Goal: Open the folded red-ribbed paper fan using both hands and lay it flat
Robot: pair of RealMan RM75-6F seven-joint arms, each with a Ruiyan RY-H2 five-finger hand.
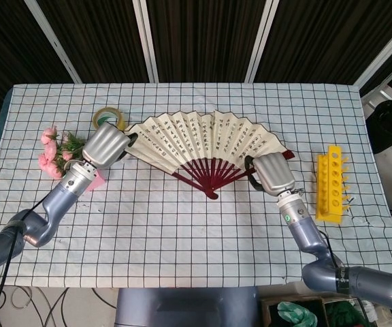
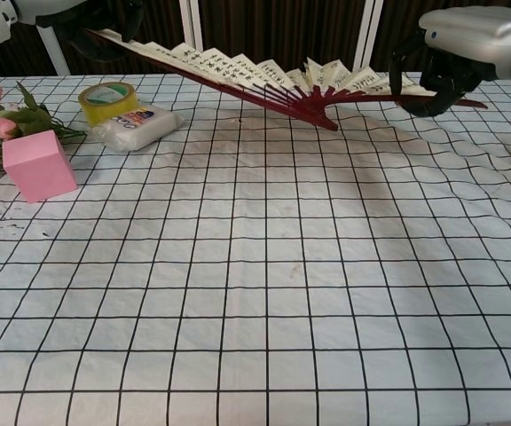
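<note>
The red-ribbed paper fan (image 1: 206, 139) is spread wide in a broad arc and is held in the air above the far middle of the counter (image 1: 182, 231), as the chest view shows by the gap and shadow beneath it. Its long axis runs left to right across the scene; the pivot of the red ribs points toward the near side, and the lettered paper edge arches toward the far side. In the chest view the fan is seen tilted, the left end higher than the pivot.

Open checked cloth lies all around beneath it: a wide bare stretch is seen on the near side, and room remains to the far edge.

The left end of the fan is gripped by the left hand (image 1: 107, 145), its fingers closed around the outer rib. The right end is held by the right hand (image 1: 274, 174), its dark fingers curled about the outer rib there.

Left of the fan, a roll of yellow tape (image 2: 107, 98) and a white packet (image 2: 136, 126) lie touching, near a pink block (image 2: 39, 166) and pink flowers (image 1: 52, 153). A yellow rack (image 1: 331, 182) lies well apart toward the right edge.
</note>
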